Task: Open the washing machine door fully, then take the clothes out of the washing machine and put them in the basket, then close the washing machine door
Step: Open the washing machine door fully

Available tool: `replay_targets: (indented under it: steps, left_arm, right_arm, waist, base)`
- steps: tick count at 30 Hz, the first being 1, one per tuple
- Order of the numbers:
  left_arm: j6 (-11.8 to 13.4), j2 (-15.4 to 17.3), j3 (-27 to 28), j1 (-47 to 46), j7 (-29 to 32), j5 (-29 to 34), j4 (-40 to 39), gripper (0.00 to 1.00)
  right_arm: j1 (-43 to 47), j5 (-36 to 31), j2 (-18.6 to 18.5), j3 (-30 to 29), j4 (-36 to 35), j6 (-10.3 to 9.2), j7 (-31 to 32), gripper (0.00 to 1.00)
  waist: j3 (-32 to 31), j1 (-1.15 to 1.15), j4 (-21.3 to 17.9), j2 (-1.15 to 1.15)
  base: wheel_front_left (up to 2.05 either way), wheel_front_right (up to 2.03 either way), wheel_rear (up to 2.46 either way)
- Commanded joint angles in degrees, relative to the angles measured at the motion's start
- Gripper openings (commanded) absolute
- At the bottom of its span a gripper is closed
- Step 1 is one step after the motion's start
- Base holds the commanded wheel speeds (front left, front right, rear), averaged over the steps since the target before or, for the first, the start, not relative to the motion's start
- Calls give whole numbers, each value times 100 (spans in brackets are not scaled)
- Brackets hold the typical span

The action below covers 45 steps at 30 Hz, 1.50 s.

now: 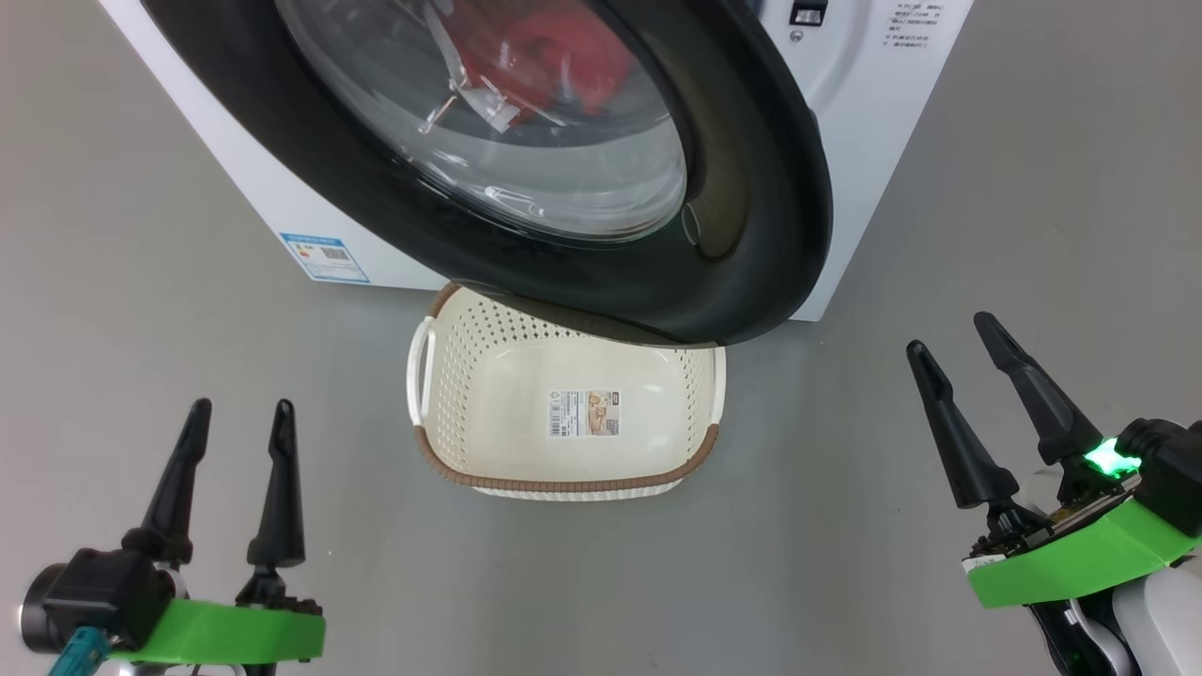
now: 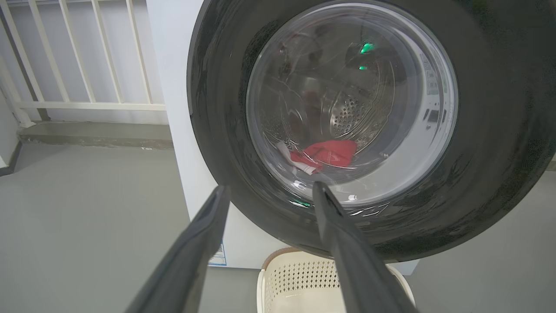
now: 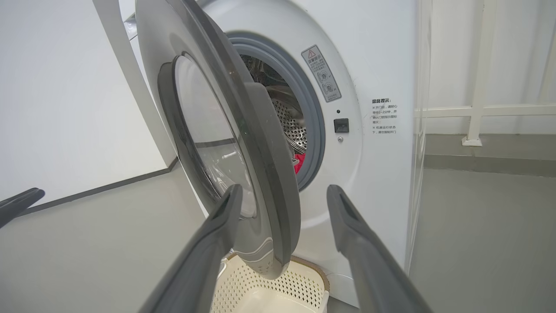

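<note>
Before the washing machine (image 1: 873,122), the basket (image 1: 488,376) is sitting under the half-open washing machine door (image 1: 751,207), which is screening the red clothes (image 1: 554,52) at twelve o'clock. The left gripper (image 1: 241,406) at nine and right gripper (image 1: 948,333) at three are hovering spread, empty.

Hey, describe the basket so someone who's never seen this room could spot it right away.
Find the white washer; its big black door hangs ajar. Right below that door, in front of the washer, sits the basket. It is the only cream perforated tub, with a brown rim and a sticker on its base.
</note>
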Motion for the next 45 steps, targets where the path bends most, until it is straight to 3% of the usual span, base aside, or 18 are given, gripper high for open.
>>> replay_targets:
  steps: [1, 6, 7, 8, 10, 11, 21, 30, 35, 45]
  left_arm:
    - [-18, 108, 214, -117, -46, -11, -133, 100]
    - [-18, 109, 216, -121, -46, -13, -139, 100]
    - [-18, 109, 217, -123, -46, -15, -141, 100]
    - [-18, 110, 216, -125, -46, -15, -142, 100]
    - [-18, 113, 213, -133, -46, -18, -141, 100]
    - [-18, 115, 212, -138, -46, -19, -141, 100]
    - [-18, 142, 196, -185, -46, -35, -126, 100]
    - [-18, 174, 161, -196, -46, -41, -114, 100]
    - [-18, 189, 164, -166, -46, -47, -123, 100]
    - [-18, 242, 175, -151, -46, -30, -133, 100]
  right_arm:
    - [15, -24, -68, 57, -128, 9, -68, 100]
    - [-40, 8, -106, 24, -142, 9, -68, 100]
    - [-60, 22, -122, 13, -149, 9, -68, 85]
    - [-84, 36, -137, 0, -160, 9, -68, 55]
    - [-132, 93, -149, -34, -197, 9, -68, 25]
    - [-160, 146, -159, -47, -211, 9, -68, 0]
    - [-640, 1295, -335, -129, -3, 9, -68, 0]
    - [-1458, 2846, -861, 345, 670, 9, 64, 0]
    - [-1856, 3376, -1144, 532, 809, 9, 248, 0]
    - [-2563, 5303, -1283, 637, 1152, 9, 1357, 0]
  waist:
    - [2, 0, -4, 0]
    - [8, 0, -10, 0]
    - [15, 0, -12, 0]
    - [22, 0, -12, 0]
    - [39, 0, -11, 0]
    - [48, 0, -9, 0]
    - [137, 0, 15, 0]
    - [160, 0, 62, 0]
    - [150, 0, 103, 0]
    - [235, 0, 151, 0]
  base:
    - [0, 0, 0]
    - [0, 0, 0]
    - [0, 0, 0]
    - [0, 0, 0]
    - [0, 0, 0]
    - [0, 0, 0]
    - [0, 0, 0]
    - [0, 0, 0]
    - [0, 0, 0]
    - [0, 0, 0]
